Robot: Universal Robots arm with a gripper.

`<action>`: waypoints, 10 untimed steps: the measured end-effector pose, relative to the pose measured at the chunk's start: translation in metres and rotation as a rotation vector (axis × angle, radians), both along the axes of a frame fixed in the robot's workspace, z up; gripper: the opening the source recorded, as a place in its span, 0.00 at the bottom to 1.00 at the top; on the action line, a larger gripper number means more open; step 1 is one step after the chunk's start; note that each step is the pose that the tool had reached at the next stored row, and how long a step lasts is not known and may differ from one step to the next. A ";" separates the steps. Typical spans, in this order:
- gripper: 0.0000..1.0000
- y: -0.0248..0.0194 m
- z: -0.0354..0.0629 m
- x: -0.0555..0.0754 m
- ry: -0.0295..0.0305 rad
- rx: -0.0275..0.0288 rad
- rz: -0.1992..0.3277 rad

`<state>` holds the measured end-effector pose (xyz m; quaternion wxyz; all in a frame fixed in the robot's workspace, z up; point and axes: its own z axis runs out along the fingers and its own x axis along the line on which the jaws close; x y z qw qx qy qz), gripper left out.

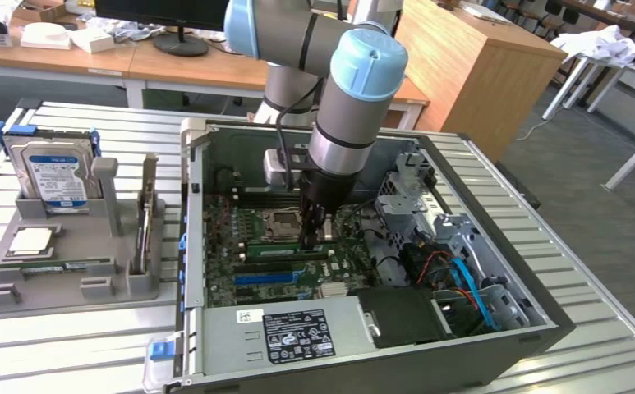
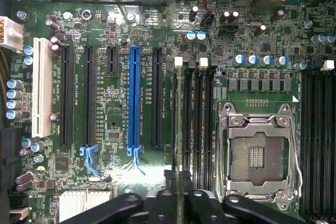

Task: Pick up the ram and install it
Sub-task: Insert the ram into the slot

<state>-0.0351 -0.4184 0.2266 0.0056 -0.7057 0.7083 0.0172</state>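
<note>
Tool [image 2: 177, 196] clamped on ram [image 2: 176, 129] at memory slots [image 2: 202, 114] beside processor socket [image 2: 257, 156]

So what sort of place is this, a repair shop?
Probably a robotics lab or workshop: a robot arm reaches into an open computer case on a slatted metal table, a grey tray of parts sits beside it, and wooden desks stand behind.
</note>
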 end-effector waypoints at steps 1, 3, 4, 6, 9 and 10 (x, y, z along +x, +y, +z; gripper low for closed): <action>0.18 0.0000 0.0000 0.000 0.0000 0.0001 0.000; 0.25 0.0000 0.0000 0.000 0.0000 0.0000 0.000; 0.25 0.0000 0.0000 0.000 0.0000 0.0000 0.000; 0.25 0.0000 0.0000 0.000 0.0000 0.0000 0.000; 0.25 0.0000 0.0003 0.000 0.0000 0.0002 0.000; 0.25 0.0000 0.0014 0.000 -0.0001 0.0002 0.000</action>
